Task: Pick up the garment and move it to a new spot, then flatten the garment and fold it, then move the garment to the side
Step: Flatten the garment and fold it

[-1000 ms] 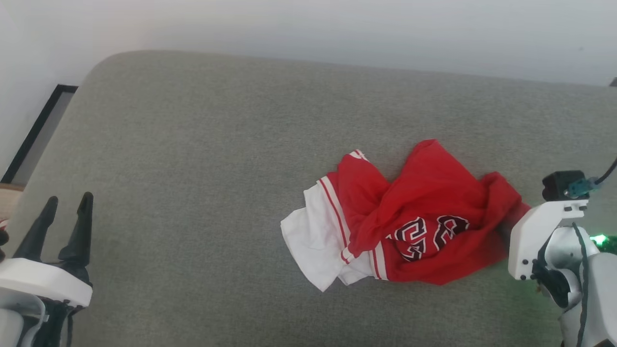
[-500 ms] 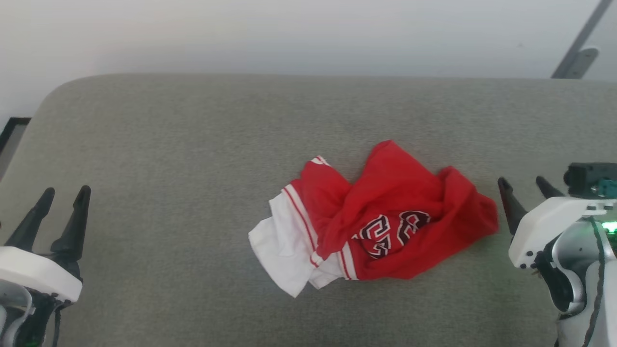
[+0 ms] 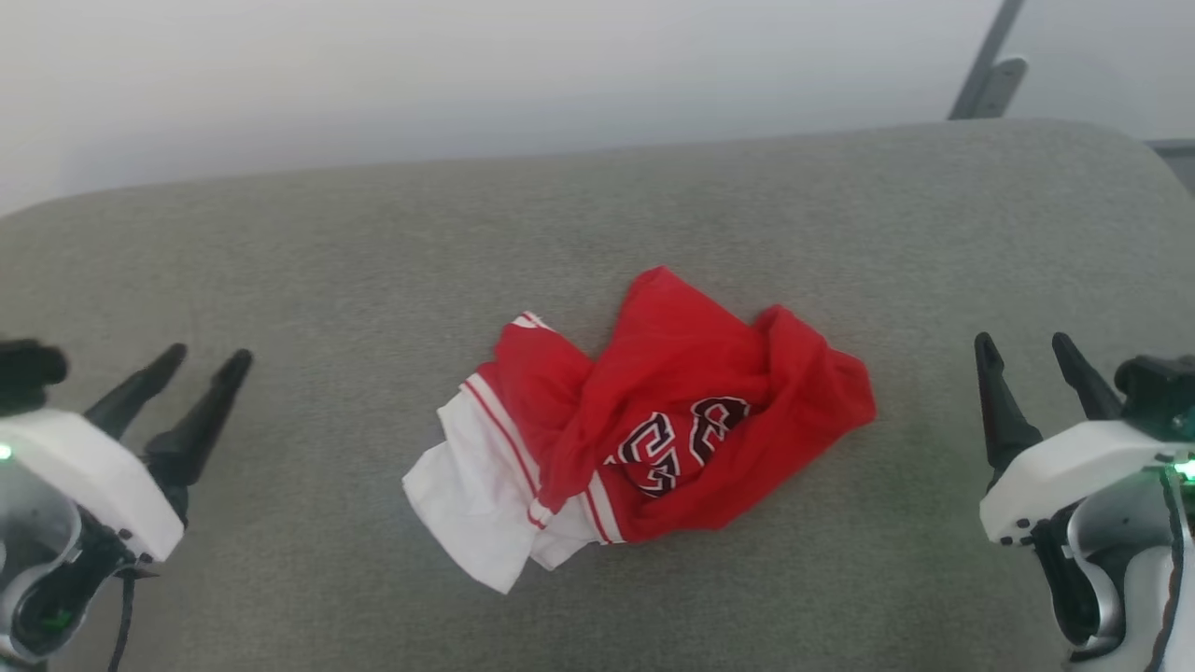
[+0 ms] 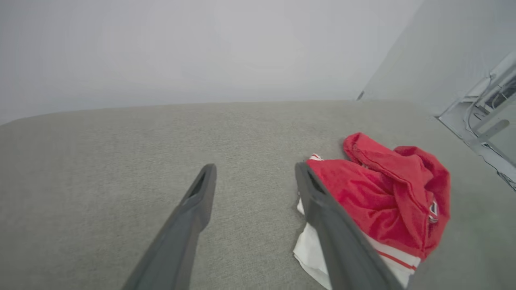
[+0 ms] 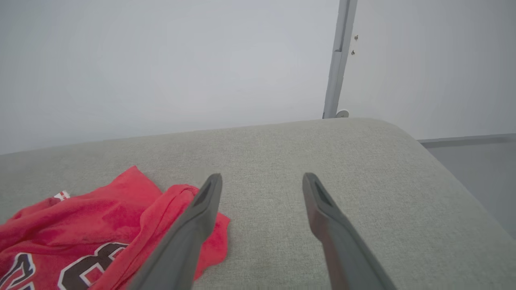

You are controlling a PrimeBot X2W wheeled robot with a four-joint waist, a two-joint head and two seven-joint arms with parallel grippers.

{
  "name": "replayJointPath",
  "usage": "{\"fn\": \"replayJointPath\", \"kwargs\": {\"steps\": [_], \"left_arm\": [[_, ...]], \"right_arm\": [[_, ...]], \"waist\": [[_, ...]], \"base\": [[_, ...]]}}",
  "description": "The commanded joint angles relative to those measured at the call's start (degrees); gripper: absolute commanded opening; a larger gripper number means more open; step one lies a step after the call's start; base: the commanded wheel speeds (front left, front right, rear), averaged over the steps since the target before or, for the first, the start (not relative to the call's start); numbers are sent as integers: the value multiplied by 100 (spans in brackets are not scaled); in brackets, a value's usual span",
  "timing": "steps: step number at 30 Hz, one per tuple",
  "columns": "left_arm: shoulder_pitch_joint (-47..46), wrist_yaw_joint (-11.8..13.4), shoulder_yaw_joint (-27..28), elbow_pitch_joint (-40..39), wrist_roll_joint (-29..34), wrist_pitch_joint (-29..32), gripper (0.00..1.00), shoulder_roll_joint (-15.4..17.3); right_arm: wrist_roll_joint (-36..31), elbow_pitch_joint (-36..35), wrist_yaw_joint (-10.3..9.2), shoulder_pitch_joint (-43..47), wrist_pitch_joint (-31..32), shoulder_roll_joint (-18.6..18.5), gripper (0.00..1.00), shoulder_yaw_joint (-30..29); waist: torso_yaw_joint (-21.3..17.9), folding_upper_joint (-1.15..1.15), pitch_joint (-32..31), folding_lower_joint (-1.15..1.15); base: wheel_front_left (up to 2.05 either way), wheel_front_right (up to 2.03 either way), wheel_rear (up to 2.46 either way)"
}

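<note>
The garment (image 3: 653, 420) lies crumpled in the middle of the grey cushion, red with a white sleeve at its lower left and dark white-outlined letters showing. My left gripper (image 3: 207, 355) stands open at the left, well apart from it, nothing between its fingers. My right gripper (image 3: 1023, 341) stands open at the right, a short way off the garment's red edge. In the left wrist view the garment (image 4: 387, 193) sits to the right of the open left gripper (image 4: 255, 169). In the right wrist view the garment (image 5: 100, 225) lies left of the open right gripper (image 5: 262, 177).
The grey cushion (image 3: 327, 280) spans the view, its rounded right end (image 5: 403, 133) dropping to a grey floor. A white wall runs behind it, with a grey metal post (image 3: 990, 65) at the back right. Bare cushion lies on both sides of the garment.
The camera has swung right, so the whole picture shifted left. My right gripper has drawn back from the garment's right edge and now shows open and clear of it.
</note>
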Motion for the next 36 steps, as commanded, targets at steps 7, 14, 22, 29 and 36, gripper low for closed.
{"fn": "replayJointPath", "kwargs": {"steps": [7,14,22,29,36], "left_arm": [[-593,26,-417,-97,-125,1044,100,109],[-1194,103,-899,26,41,2025,100,46],[-1639,177,-1370,347,-127,3020,100,-237],[-1869,333,-1582,790,-285,3640,100,-469],[-2011,495,-1601,1190,-455,3914,100,-615]], "right_arm": [[330,71,-4,92,-200,18,100,149],[450,161,-4,-48,-354,18,100,302],[513,252,-4,-170,-544,18,100,419],[529,290,-4,-323,-634,18,100,537],[580,344,-4,-434,-740,18,100,638]], "waist": [[-316,0,110,0],[-521,0,244,0],[-629,0,415,0],[-726,0,607,0],[-857,0,855,0]], "base": [[0,0,0],[0,0,0],[0,0,0],[0,0,0],[0,0,0]]}}
